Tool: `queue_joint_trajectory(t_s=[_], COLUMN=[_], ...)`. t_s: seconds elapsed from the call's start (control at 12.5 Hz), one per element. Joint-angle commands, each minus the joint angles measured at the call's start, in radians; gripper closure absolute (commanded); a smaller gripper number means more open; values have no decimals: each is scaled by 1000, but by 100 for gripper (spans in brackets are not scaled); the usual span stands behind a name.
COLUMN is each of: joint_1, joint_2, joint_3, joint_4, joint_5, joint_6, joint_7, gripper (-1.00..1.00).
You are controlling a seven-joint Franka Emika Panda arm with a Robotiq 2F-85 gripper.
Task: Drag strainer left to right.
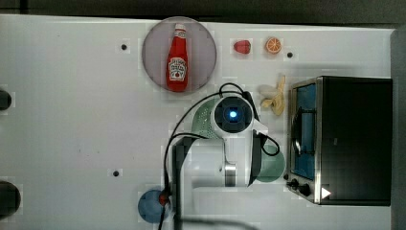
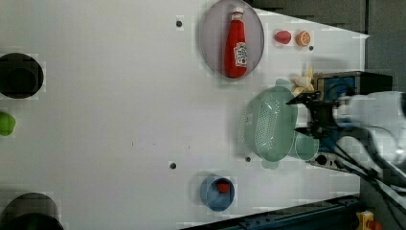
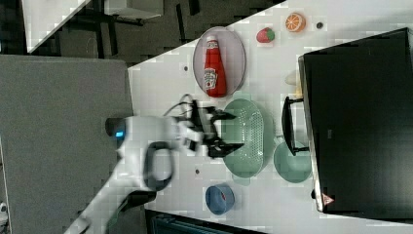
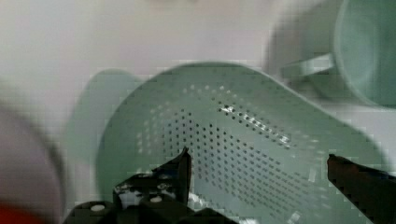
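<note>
Mint-green: one strainer [image 2: 268,127], one mug [image 3: 292,162]; one ketchup bottle [image 1: 177,58].

Mint-green perforated oval strainer [image 2: 268,125] upright on table, empty.

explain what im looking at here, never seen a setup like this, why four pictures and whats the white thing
The white thing is a robot arm; its gripper is open and holds nothing. Three cameras watch one white table from different sides; the fourth rides on the wrist, looking past the fingers into the strainer. That pale green strainer sits below the gripper. Around it: a green mug, a ketchup bottle on a plate, a small blue bowl, a black toaster oven, a banana, and toy fruit.
</note>
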Motion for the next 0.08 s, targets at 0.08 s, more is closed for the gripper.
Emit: queue_joint_trajectory(t_s=[0.08], joint_1=[-6], joint_2=[-179], joint_3=[38], joint_4=[79], joint_5=[89], joint_6=[-179], joint_7=[-166], gripper=[-100])
